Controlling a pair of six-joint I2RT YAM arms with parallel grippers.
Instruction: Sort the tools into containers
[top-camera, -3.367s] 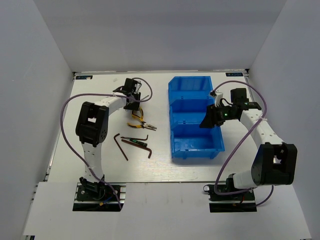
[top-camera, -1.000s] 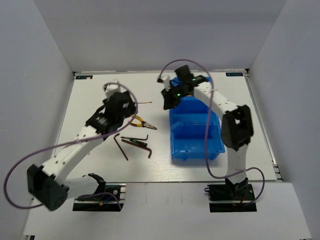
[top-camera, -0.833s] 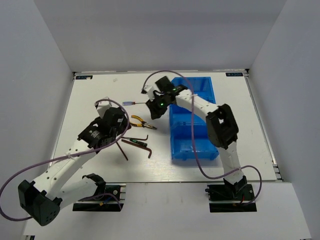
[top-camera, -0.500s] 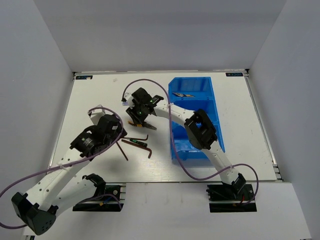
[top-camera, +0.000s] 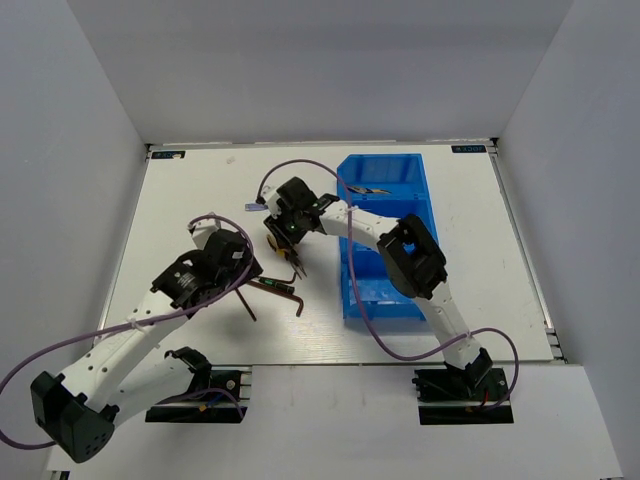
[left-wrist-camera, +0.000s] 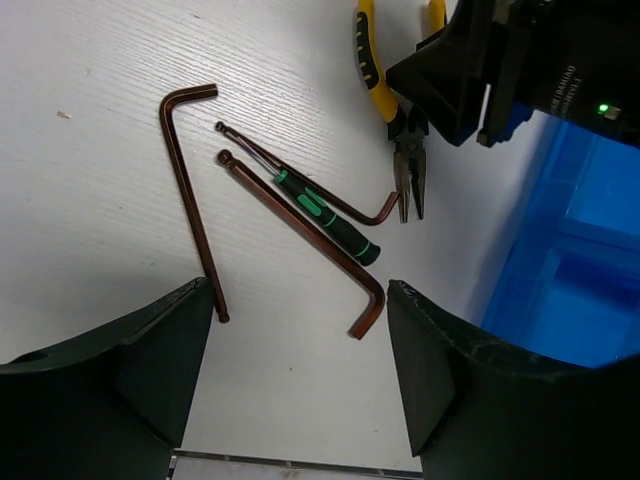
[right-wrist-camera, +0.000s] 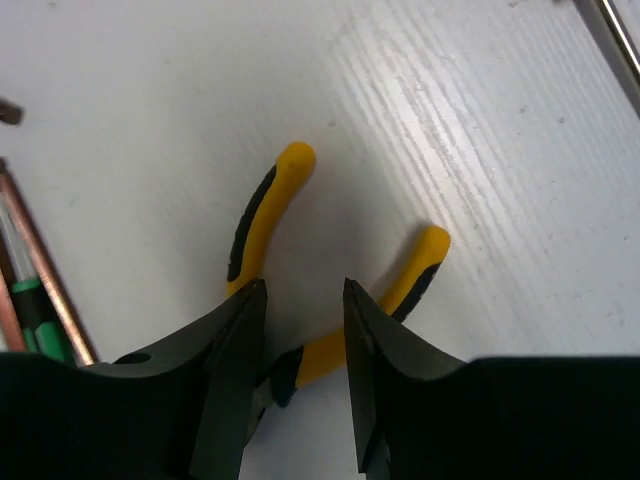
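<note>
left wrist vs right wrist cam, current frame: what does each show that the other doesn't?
Left wrist only: the separate hex key end to end, the pliers' nose, the blue bin, and the left gripper, open and empty. Right wrist only: both yellow handle tips and a thin metal shaft at the top right corner. Both: the pliers, the green-marked screwdriver, a long hex key beside it, and the right gripper, seen from outside by the left wrist and from within, open astride the pliers, by its own camera.
</note>
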